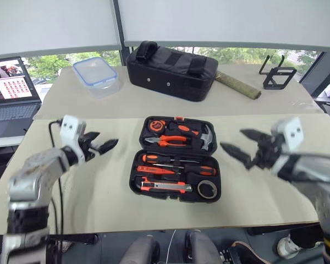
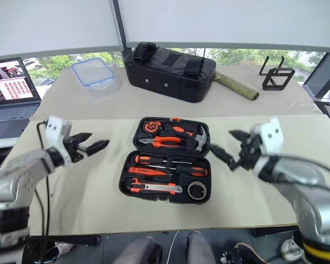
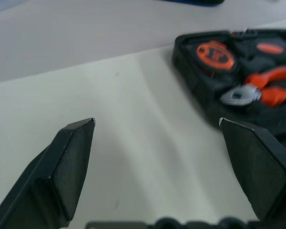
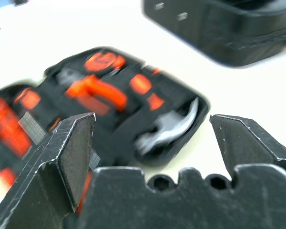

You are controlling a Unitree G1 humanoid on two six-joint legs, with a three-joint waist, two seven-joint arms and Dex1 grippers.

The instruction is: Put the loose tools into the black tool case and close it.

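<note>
Case: the case (image 1: 176, 159) lay open mid-table, between my two grippers, lid half away from me.
Tools: I saw three screwdrivers (image 1: 173, 166), the knife (image 1: 164, 187) and the tape roll (image 1: 208, 190) all seated in the near half; pliers (image 1: 173, 141), hammer (image 1: 206, 137) and tape measure (image 1: 155, 126) sat in the far half.
Progress: I judged loading done; closing the lid and latching were left.
Left gripper: the left gripper (image 1: 100, 144) hovered beside the case, jaws spread, holding nothing.
Right gripper: the right gripper (image 1: 243, 144) hovered on the other side, jaws spread, empty.
Views: the head views gave me the whole layout, with a bag (image 1: 170, 69) and a tub (image 1: 96, 76) behind; the wrist views gave parts of the case and its tools up close.
</note>
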